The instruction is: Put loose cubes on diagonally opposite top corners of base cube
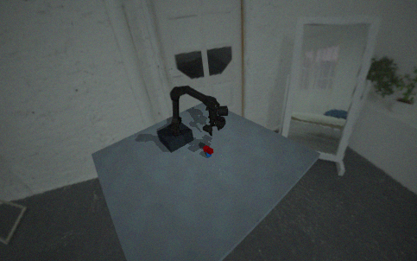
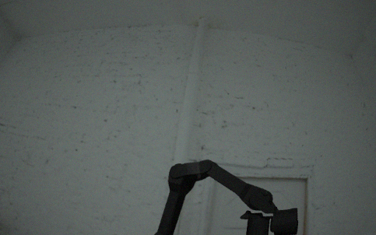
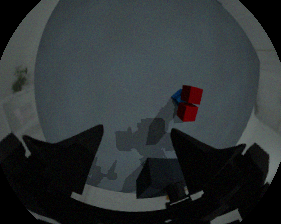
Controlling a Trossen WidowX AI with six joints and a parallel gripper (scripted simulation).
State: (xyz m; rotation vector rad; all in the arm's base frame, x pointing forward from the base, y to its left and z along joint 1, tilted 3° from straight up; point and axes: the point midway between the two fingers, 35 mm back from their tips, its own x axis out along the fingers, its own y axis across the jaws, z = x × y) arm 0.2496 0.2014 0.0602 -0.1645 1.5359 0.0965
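Observation:
Two red cubes sit on the blue base cube (image 1: 209, 155) (image 3: 177, 95), of which only a small part shows. In the wrist view one red cube (image 3: 192, 94) is the farther one and the other red cube (image 3: 187, 112) is nearer the arm's base, close together; whether a gap parts them is too small to tell. In the top view the red cubes (image 1: 208, 149) merge into one patch. My gripper (image 3: 138, 131) is open and empty, raised above the table and off to one side of the cubes. The exterior view shows no cubes.
The grey-blue table (image 1: 171, 194) (image 3: 116, 55) carries the arm's dark base block (image 1: 175, 137) (image 3: 161, 175), close to the cubes. The arm's shadow falls beside them. A standing mirror (image 1: 322, 86) is beyond the table's right edge.

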